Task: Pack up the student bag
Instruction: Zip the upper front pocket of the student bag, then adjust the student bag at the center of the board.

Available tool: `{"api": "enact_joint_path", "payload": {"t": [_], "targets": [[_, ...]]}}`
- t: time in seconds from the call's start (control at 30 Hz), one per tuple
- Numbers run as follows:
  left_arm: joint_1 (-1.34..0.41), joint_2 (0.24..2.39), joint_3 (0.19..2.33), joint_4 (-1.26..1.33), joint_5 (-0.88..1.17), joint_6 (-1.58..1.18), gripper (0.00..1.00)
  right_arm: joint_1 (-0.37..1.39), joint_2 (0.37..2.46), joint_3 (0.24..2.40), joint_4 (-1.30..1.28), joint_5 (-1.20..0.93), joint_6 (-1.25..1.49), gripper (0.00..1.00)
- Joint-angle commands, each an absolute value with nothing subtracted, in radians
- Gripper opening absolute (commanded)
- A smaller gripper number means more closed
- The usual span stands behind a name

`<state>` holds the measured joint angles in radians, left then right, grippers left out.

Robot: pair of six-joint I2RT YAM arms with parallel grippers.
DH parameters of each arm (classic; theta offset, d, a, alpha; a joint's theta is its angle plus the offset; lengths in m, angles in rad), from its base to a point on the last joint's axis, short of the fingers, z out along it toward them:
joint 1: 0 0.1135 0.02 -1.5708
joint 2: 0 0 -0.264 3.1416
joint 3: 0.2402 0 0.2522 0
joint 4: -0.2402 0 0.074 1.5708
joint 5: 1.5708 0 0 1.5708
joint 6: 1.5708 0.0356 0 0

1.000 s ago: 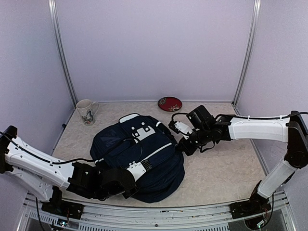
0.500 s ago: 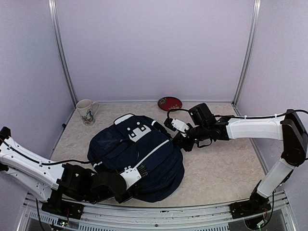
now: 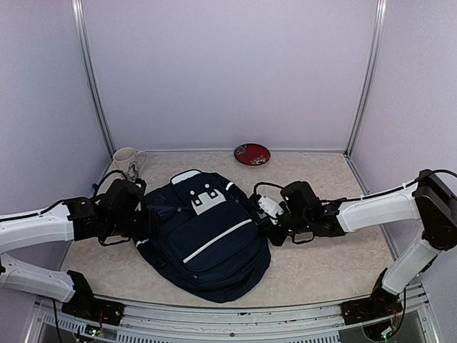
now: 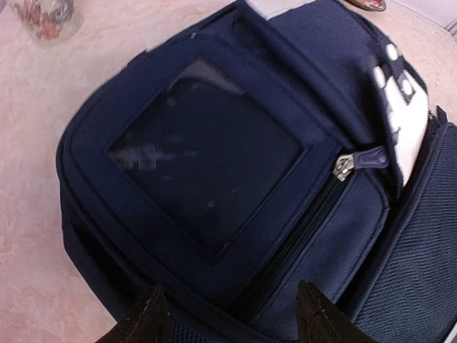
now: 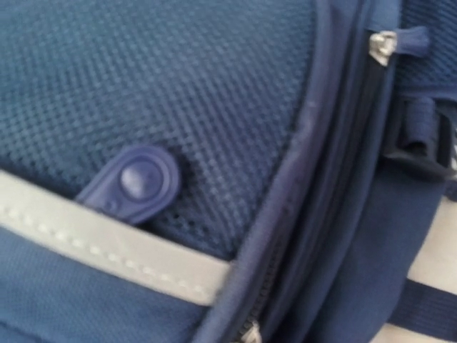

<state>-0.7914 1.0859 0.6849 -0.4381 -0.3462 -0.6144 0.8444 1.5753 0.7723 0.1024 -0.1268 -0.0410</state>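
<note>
The student bag [image 3: 207,243], dark navy with a white top patch and a thin white stripe, lies flat in the middle of the table. My left gripper [image 3: 146,223] is at its left side. In the left wrist view that gripper [image 4: 228,318] is open, with nothing between its fingertips [image 4: 146,321], and it hovers over the bag's square pocket [image 4: 207,157] and a zipper pull [image 4: 353,163]. My right gripper [image 3: 265,227] is against the bag's right edge. Its fingers are out of the right wrist view, which shows the bag's mesh fabric [image 5: 178,86], a white stripe [image 5: 107,250] and a snap tab [image 5: 136,182].
A white mug [image 3: 128,163] stands at the back left, just behind my left arm; it also shows as the mug [image 4: 46,16] in the left wrist view. A red dish [image 3: 251,153] sits by the back wall. Metal posts frame the enclosure's walls.
My left gripper let go at the bag's near edge, opened and swung round to the bag's left side. The right arm slid nearer along the right edge. The bag flattened and shifted.
</note>
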Motion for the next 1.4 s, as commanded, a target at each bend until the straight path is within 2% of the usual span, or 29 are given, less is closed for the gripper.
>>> {"api": "enact_joint_path", "payload": {"t": [0.0,0.13,0.4,0.5,0.6,0.77,0.83,0.9,1.0,1.1,1.23,1.37], "targets": [[-0.731,1.070,0.575,-0.432,-0.289,-0.721,0.59,0.932,1.550,0.757,0.119,-0.134,0.015,0.00],[-0.630,1.131,0.508,-0.290,-0.195,-0.648,0.55,1.020,1.530,0.761,0.117,-0.138,0.025,0.00],[-0.637,1.281,0.591,0.018,-0.123,-0.449,0.52,1.208,1.490,0.748,0.199,-0.160,0.076,0.00],[-0.655,1.374,0.687,0.042,-0.122,-0.381,0.52,1.275,1.518,0.763,0.261,-0.178,0.102,0.00],[-0.691,1.406,0.800,0.011,-0.147,-0.307,0.59,1.285,1.549,0.795,0.271,-0.197,0.136,0.00],[-0.819,1.255,0.779,0.039,-0.295,-0.231,0.76,1.235,1.525,0.789,0.242,-0.180,0.180,0.00],[-0.878,1.151,0.722,0.064,-0.385,-0.230,0.79,1.199,1.515,0.773,0.242,-0.213,0.202,0.00],[-0.950,1.038,0.650,0.105,-0.395,-0.219,0.75,1.174,1.519,0.763,0.256,-0.253,0.216,0.00],[-1.088,0.909,0.547,0.142,-0.440,-0.198,0.63,1.157,1.538,0.775,0.261,-0.286,0.230,0.00],[-1.295,0.874,0.495,0.112,-0.572,-0.160,0.59,1.146,1.562,0.805,0.218,-0.292,0.227,0.00],[-1.434,0.998,0.539,-0.022,-0.669,-0.115,0.60,1.118,1.572,0.811,0.205,-0.330,0.230,0.00],[-1.491,1.161,0.599,-0.115,-0.679,-0.070,0.67,1.112,1.561,0.808,0.196,-0.333,0.235,0.00]]}}
